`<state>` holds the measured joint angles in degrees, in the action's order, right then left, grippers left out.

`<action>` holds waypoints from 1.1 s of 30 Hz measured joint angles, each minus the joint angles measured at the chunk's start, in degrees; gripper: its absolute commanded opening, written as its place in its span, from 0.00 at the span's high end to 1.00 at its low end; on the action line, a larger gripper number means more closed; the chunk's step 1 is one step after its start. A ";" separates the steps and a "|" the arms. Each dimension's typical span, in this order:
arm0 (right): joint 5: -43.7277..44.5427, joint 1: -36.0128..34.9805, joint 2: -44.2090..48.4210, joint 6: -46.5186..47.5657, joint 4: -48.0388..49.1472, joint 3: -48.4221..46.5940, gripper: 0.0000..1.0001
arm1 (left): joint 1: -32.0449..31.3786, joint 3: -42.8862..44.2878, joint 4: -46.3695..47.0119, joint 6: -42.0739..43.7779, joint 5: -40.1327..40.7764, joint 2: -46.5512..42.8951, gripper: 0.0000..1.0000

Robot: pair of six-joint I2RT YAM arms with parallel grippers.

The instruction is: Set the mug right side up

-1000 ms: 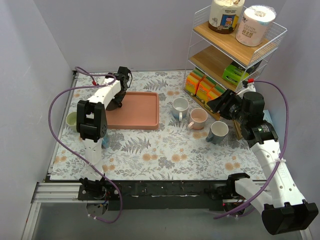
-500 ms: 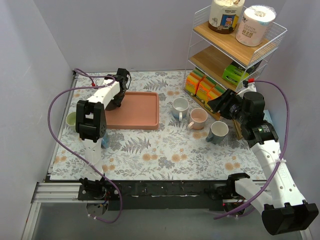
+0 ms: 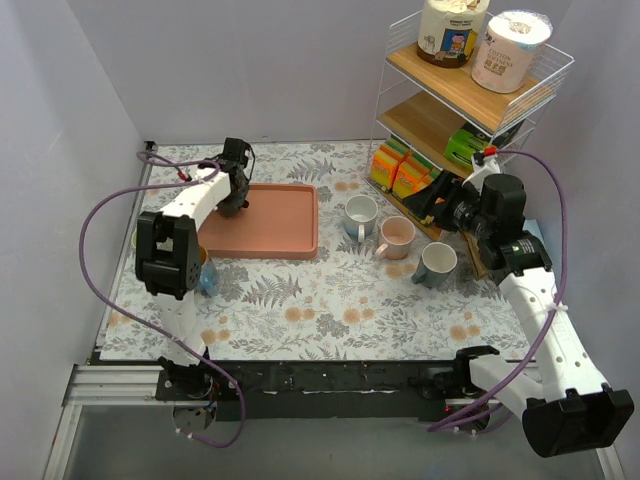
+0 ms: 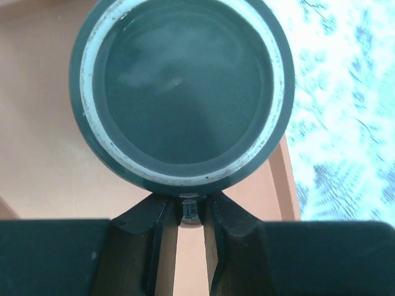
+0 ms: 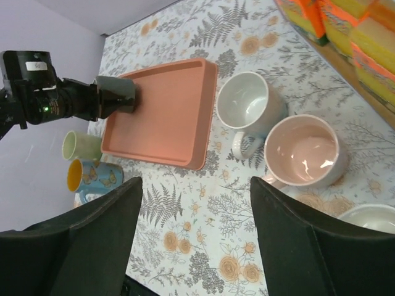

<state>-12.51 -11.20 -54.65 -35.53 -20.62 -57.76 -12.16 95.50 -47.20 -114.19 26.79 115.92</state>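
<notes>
**Top external.** The left gripper point(image 3: 236, 190) points down over the rear-left corner of a salmon-pink rectangular plastic tray point(image 3: 285, 215). Its load is masked by the wrist. The right gripper point(image 3: 440, 205) is held aloft, well apart from the tray, just beside a white wire rack with wooden shelves point(image 3: 470, 100). The bench point(image 3: 330, 300), covered in a fern-and-flower print, carries everything.

**Left wrist.**
- The dark green ceramic mug point(image 4: 185, 92) sits directly ahead of the left gripper, with one round end facing the camera.
- That end shows a pale, speckled ring around a shallow glazed disc. It reads as the foot, so the mug is judged to be mouth-down.
- The handle, seen edge-on, is pinched between the two fingers, which are pressed nearly together on it.
- The tray lies beneath and the printed cloth shows past the tray's edge.
- Whether the mug rests on the tray or hangs just clear of it cannot be told.

**Right wrist.**
- The right gripper's fingers are spread wide with nothing between them.
- Beyond them stand a white ceramic mug point(image 5: 250, 105) and a pale pink ceramic mug point(image 5: 302, 151), both mouth-up.
- Far beyond, the dark mug stands at the tray corner with the left gripper on it.
- Near that gripper, off the tray, are a pale green cup point(image 5: 80, 147) and a blue butterfly-print mug with a yellow inside point(image 5: 95, 176).

**Progress (judged).** Done: the handle is grasped. Left: lift the mug, turn it over, set it down on its foot and release. This is an early stage of the task.
</notes>
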 measured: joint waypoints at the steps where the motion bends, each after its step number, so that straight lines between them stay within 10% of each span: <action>1: -1.62 0.00 -0.92 0.02 0.92 -0.13 0.19 | 0.02 -3.45 2.45 -0.04 -1.40 -2.86 1.00; 16: -17.66 -6.97 -11.37 -16.87 25.51 1.70 0.22 | 0.50 -33.48 40.94 6.69 -27.50 -41.13 1.00; 33: -28.92 -18.38 -35.60 -45.40 64.50 -7.13 0.30 | 0.66 -35.43 72.76 5.64 -64.46 -43.58 1.00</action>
<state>-41.43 -29.58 -90.26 -80.93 43.88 -64.88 -11.51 60.07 25.56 -108.55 -37.67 72.34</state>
